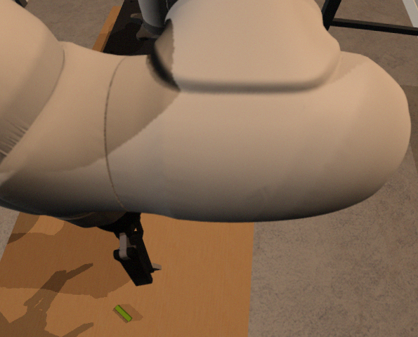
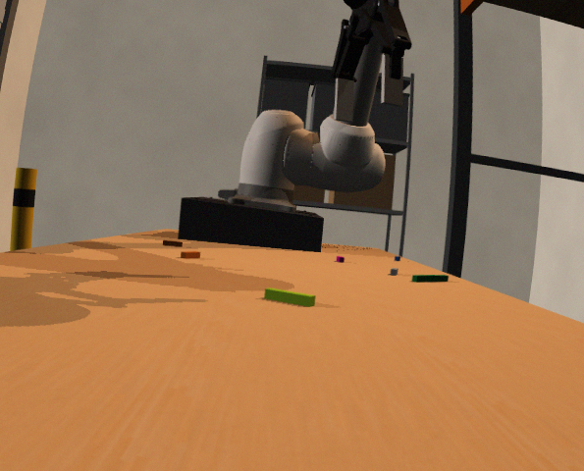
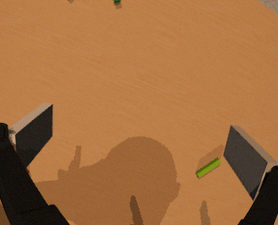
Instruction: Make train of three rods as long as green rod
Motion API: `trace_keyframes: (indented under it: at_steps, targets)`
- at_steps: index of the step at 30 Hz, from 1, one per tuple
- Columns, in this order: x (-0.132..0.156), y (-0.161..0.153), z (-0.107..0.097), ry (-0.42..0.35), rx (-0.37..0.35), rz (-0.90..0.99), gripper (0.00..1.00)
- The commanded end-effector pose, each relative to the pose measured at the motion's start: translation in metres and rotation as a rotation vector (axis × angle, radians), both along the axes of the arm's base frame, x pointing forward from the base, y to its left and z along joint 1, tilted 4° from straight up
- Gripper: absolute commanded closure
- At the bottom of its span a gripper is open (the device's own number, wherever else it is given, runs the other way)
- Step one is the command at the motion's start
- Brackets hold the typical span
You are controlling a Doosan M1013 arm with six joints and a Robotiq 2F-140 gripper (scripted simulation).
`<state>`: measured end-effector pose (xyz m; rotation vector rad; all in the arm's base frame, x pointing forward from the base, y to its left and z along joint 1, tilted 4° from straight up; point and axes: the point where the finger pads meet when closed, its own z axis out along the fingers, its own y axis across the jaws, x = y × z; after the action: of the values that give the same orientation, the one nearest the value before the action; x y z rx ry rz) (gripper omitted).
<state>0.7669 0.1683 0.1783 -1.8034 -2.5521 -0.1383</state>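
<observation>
From the top, you have the lime square-section rod [image 1: 123, 313] [image 2: 289, 297] [image 3: 208, 168] on the wooden table [image 1: 201, 261] [image 2: 292, 385] [image 3: 143, 70], beyond the black two-finger gripper [image 1: 138, 259] [image 2: 370, 76] [image 3: 140, 131].

In the exterior view, the dark green rod [image 2: 430, 278] lies behind and right of the lime rod; no train stands. You seem to be choosing a first piece: orange, magenta [image 2: 340, 259] and the tiny blue bar would not reach eight, but lime, magenta and blue would.

At the wrist, your jaws are spread wide, gripping nothing. Centre over a chosen rod next. No writing is legible.
</observation>
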Motion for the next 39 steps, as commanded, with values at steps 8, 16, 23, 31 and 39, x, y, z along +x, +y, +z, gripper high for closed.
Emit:
trace_keyframes:
  at_steps: [8, 16, 23, 31, 39]
  targets:
    - [0.0, 0.0, 0.0, 0.0, 0.0, 0.0, 0.0]
    - [0.0, 0.0, 0.0, 0.0, 0.0, 0.0, 0.0]
    - [-0.025, 0.043, -0.048, -0.008, -0.013, 0.138, 0.0]
    - [-0.06, 0.087, -0.1, -0.018, -0.028, 0.295, 0.0]
    - [-0.098, 0.123, -0.146, -0.026, -0.041, 0.441, 0.0]
